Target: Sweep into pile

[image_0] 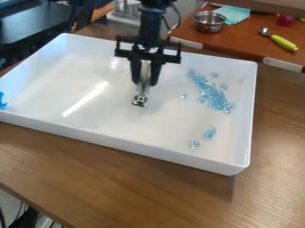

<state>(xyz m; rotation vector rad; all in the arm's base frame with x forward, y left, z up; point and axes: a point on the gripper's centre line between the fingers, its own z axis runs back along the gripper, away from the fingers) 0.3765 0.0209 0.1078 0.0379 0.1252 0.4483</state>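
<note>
Pincer [145,83] hangs over the middle of the tray, pointing down, its two fingers pinching a slim silvery tool [140,99] upright between them. The tool's lower end is at or just above the tray floor; can't tell which. Looks stiff, light, smooth metal; the hold high on its shaft seems right, though it could twist under a sideways push.

To the right, the beads [213,95]: pale blue, glassy, mostly in a slanting band inside the white tray [119,142]. One stray [183,96] left of the band, more nearer the front. Likely light, hard, slippery, quick to skitter; better pushed low and slowly than picked up. Narrow tool, so several short strokes wanted.

Far left edge: blue thing [2,100], cut off. Wooden worktop [119,187] beneath.
</note>
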